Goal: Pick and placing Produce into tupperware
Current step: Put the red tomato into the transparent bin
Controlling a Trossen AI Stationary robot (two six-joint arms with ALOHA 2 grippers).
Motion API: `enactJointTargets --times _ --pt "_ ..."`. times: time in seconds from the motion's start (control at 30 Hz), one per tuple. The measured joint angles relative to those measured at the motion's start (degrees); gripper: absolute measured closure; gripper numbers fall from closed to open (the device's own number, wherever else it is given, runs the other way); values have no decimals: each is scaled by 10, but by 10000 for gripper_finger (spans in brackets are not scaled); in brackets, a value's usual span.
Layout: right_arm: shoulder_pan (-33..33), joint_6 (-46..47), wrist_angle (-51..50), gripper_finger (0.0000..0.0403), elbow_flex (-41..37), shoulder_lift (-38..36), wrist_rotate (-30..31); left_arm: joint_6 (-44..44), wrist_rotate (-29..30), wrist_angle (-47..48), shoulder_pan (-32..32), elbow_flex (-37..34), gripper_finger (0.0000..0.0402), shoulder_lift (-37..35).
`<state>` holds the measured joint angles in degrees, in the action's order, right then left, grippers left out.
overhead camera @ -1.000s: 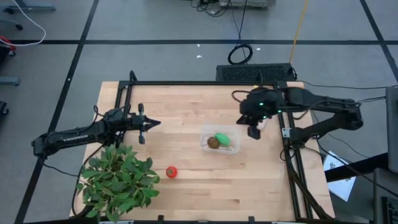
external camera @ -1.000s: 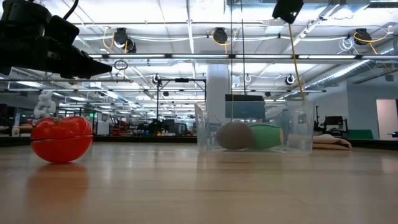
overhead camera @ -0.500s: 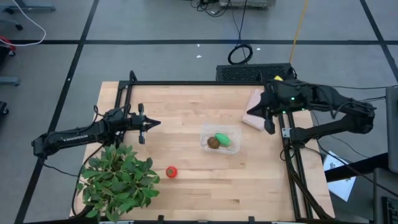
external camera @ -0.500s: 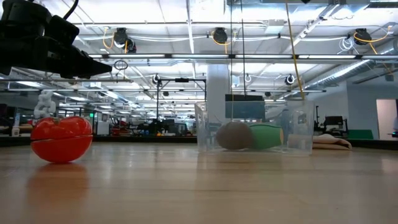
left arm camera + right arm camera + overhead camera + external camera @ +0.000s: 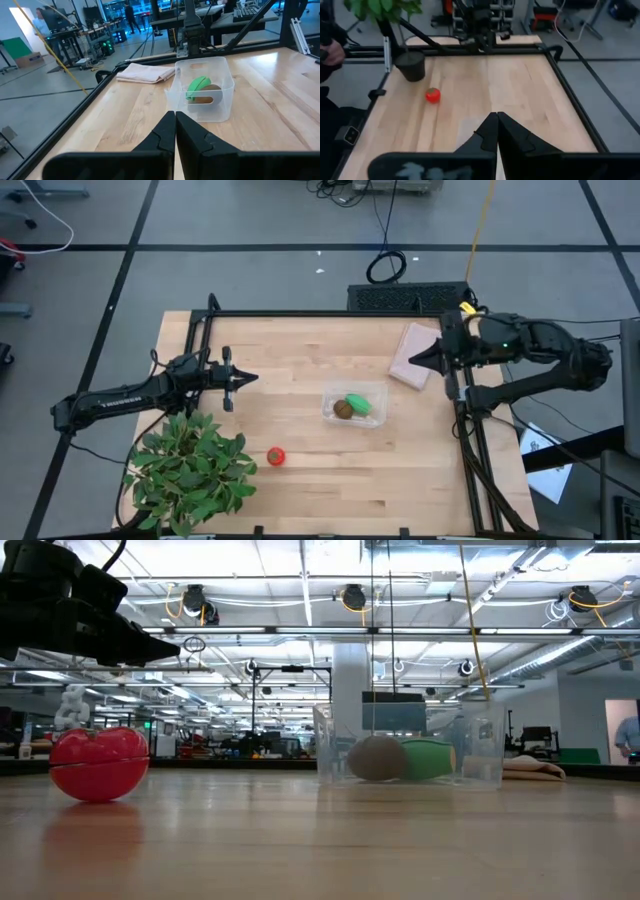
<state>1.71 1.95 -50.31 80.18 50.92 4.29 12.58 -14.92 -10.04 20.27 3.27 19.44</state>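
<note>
The clear tupperware stands right of the table's middle, also in the low view and the left wrist view. Inside lie the brown kiwi and the green piece, side by side on its floor. The red tomato rests on the wood near the plant, apart from the container, and shows in the low view and the right wrist view. My left gripper hovers shut at the table's left. My right gripper is shut, raised over the right side.
A large leafy potted plant fills the near-left corner. A pinkish-tan folded cloth lies far right, under my right gripper. Black frame rails run along the table's edges. Bare wood lies between the tomato and the container.
My right arm has drawn back from just right of the tupperware toward the table's right edge and far side, rising out of the low view. The produce and the container have stayed put.
</note>
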Motion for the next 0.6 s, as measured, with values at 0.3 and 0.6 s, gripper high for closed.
enactJointTargets --times 0.3,0.6 --pt "33 -10 20 403 0 -25 2 0 0 0 0 0 385 0" --pt "33 -18 -3 403 -6 -67 22 0 0 0 0 0 385 0"
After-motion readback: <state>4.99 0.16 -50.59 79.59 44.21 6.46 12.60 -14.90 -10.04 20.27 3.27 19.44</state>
